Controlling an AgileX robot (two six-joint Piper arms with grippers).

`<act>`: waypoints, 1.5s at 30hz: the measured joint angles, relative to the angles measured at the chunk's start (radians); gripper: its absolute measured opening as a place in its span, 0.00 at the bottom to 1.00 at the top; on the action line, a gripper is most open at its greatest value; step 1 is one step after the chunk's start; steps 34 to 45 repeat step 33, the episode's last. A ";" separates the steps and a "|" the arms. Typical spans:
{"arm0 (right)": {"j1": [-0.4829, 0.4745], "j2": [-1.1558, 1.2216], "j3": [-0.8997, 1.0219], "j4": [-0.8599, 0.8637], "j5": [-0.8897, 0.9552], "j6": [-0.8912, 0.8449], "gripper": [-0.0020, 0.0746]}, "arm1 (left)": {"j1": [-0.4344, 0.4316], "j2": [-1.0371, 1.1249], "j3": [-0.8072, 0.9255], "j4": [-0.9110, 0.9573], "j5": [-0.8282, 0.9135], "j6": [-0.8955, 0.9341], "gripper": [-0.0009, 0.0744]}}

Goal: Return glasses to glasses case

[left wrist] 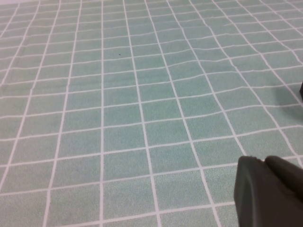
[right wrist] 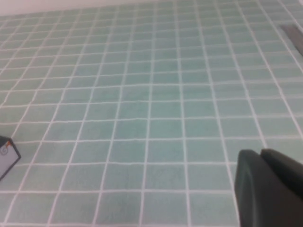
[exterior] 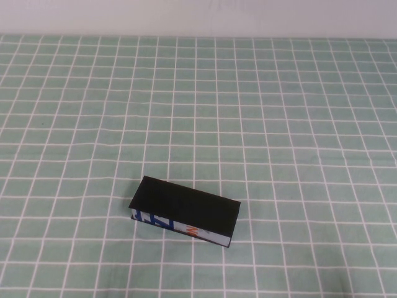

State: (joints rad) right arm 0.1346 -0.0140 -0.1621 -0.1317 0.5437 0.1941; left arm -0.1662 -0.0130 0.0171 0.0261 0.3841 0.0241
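Note:
The glasses case (exterior: 185,212) lies on the green checked cloth at the front middle, lid down, with its white side strip with blue and orange print facing the front. A white corner of it shows in the right wrist view (right wrist: 6,155). The glasses are out of view. Neither arm shows in the high view. My left gripper (left wrist: 264,161) is shut and empty above bare cloth, away from the case. My right gripper (right wrist: 259,154) is shut and empty above bare cloth, with the case off to its side.
The green cloth with white grid lines (exterior: 279,124) covers the whole table up to a pale wall at the back. A dark sliver shows at the edge of the left wrist view (left wrist: 301,92); I cannot tell what it is.

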 joint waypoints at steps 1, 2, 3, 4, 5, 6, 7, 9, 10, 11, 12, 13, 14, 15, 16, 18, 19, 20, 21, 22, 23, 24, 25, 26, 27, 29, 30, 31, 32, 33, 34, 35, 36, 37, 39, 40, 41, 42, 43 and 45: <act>0.000 0.000 0.027 0.018 -0.043 -0.037 0.01 | 0.000 0.000 0.000 0.000 0.000 0.000 0.01; 0.000 0.000 0.064 0.037 -0.101 -0.072 0.01 | 0.000 0.000 0.000 0.000 0.000 0.000 0.01; 0.000 0.000 0.099 0.056 -0.151 -0.093 0.01 | 0.000 0.000 0.000 0.000 0.000 0.000 0.01; 0.000 0.000 0.141 0.073 -0.213 -0.110 0.01 | 0.000 0.000 0.000 0.000 0.000 0.000 0.01; 0.000 0.000 0.168 0.095 -0.241 -0.120 0.01 | 0.000 0.000 0.000 0.000 0.000 0.000 0.01; 0.000 0.000 0.178 0.115 -0.241 -0.122 0.01 | 0.000 0.000 0.000 0.000 0.000 0.000 0.01; 0.000 0.000 0.183 0.138 -0.238 -0.124 0.01 | 0.000 0.000 0.000 0.000 -0.002 0.000 0.01; 0.000 0.000 0.188 0.162 -0.226 -0.127 0.01 | 0.000 0.000 0.000 0.000 -0.002 0.000 0.01; 0.000 0.000 0.188 0.166 -0.213 -0.127 0.01 | 0.000 0.000 0.000 0.000 -0.002 0.000 0.01; 0.000 0.000 0.188 0.166 -0.198 -0.127 0.01 | 0.000 0.000 0.000 0.000 -0.002 0.000 0.01; 0.000 0.000 0.188 0.166 -0.191 -0.129 0.01 | 0.000 0.000 0.000 0.000 -0.002 0.000 0.01; 0.000 0.000 0.188 0.166 -0.193 -0.129 0.01 | 0.000 0.000 0.000 0.000 -0.002 0.000 0.01; 0.000 0.000 0.188 0.162 -0.193 -0.131 0.01 | 0.000 0.000 0.000 0.000 -0.002 0.000 0.01; 0.000 0.000 0.188 0.163 -0.193 -0.131 0.01 | 0.000 0.000 0.000 0.000 -0.002 0.000 0.01; 0.000 0.000 0.188 0.163 -0.193 -0.131 0.01 | 0.000 0.000 0.000 0.000 -0.002 0.000 0.01; 0.000 0.000 0.188 0.162 -0.193 -0.131 0.01 | 0.000 0.000 0.000 0.000 -0.002 0.000 0.01; 0.000 0.000 0.188 0.160 -0.193 -0.131 0.01 | 0.000 0.000 0.000 0.000 -0.002 0.000 0.01; 0.000 0.000 0.188 0.160 -0.193 -0.131 0.01 | 0.000 0.000 0.000 0.000 -0.002 0.000 0.01; 0.000 0.000 0.188 0.160 -0.193 -0.131 0.01 | 0.000 0.000 0.000 0.000 -0.002 0.000 0.01; 0.000 0.000 0.188 0.160 -0.193 -0.131 0.01 | 0.000 0.000 0.000 0.000 -0.002 0.000 0.01; 0.000 0.000 0.188 0.160 -0.193 -0.131 0.01 | 0.000 0.000 0.000 0.000 -0.002 0.000 0.01; 0.000 0.000 0.188 0.160 -0.193 -0.131 0.01 | 0.000 0.000 0.000 0.000 -0.002 0.000 0.01; 0.000 0.000 0.188 0.160 -0.193 -0.131 0.01 | 0.000 0.000 0.000 0.000 -0.002 0.000 0.01; 0.000 0.000 0.188 0.160 -0.193 -0.131 0.01 | 0.000 0.000 0.000 0.000 -0.002 0.000 0.01; 0.000 0.000 0.188 0.160 -0.193 -0.131 0.01 | 0.000 0.000 0.000 0.000 -0.002 0.000 0.01; -0.002 0.000 0.188 0.160 -0.193 -0.131 0.01 | 0.000 0.000 0.000 0.000 -0.002 0.000 0.01; -0.008 0.000 0.188 0.160 -0.193 -0.131 0.01 | 0.000 0.000 0.000 0.000 -0.002 0.000 0.01; -0.019 0.000 0.188 0.160 -0.193 -0.131 0.01 | 0.000 0.000 0.000 0.000 -0.002 0.000 0.01; -0.033 0.000 0.188 0.160 -0.193 -0.131 0.01 | 0.000 0.000 0.000 0.000 -0.002 0.000 0.01; -0.046 0.000 0.188 0.160 -0.193 -0.131 0.01 | 0.000 0.000 0.000 0.000 -0.002 0.000 0.01; -0.046 0.000 0.188 0.160 -0.193 -0.131 0.01 | 0.000 0.000 0.000 0.000 -0.002 0.000 0.01; -0.046 0.000 0.188 0.160 -0.193 -0.131 0.01 | 0.000 0.000 0.000 0.000 -0.002 0.000 0.01; -0.046 0.000 0.188 0.160 -0.193 -0.131 0.01 | 0.000 0.000 0.000 0.000 -0.002 0.000 0.01; -0.046 0.000 0.188 0.160 -0.193 -0.131 0.01 | 0.000 0.000 0.000 0.000 -0.002 0.000 0.01; -0.046 0.000 0.188 0.160 -0.193 -0.131 0.01 | 0.000 0.000 0.000 0.000 -0.002 0.000 0.01; -0.046 0.000 0.188 0.160 -0.193 -0.131 0.01 | 0.000 0.000 0.000 0.000 -0.002 0.000 0.01; -0.046 0.000 0.188 0.160 -0.193 -0.131 0.01 | 0.000 0.000 0.000 0.000 -0.002 0.000 0.01; -0.046 0.000 0.188 0.160 -0.193 -0.131 0.01 | 0.000 0.000 0.000 0.000 -0.002 0.000 0.01; -0.046 0.000 0.188 0.160 -0.193 -0.131 0.01 | 0.000 0.000 0.000 0.000 -0.002 0.000 0.01; -0.046 0.000 0.188 0.160 -0.193 -0.131 0.01 | 0.000 0.000 0.000 0.000 -0.002 0.000 0.01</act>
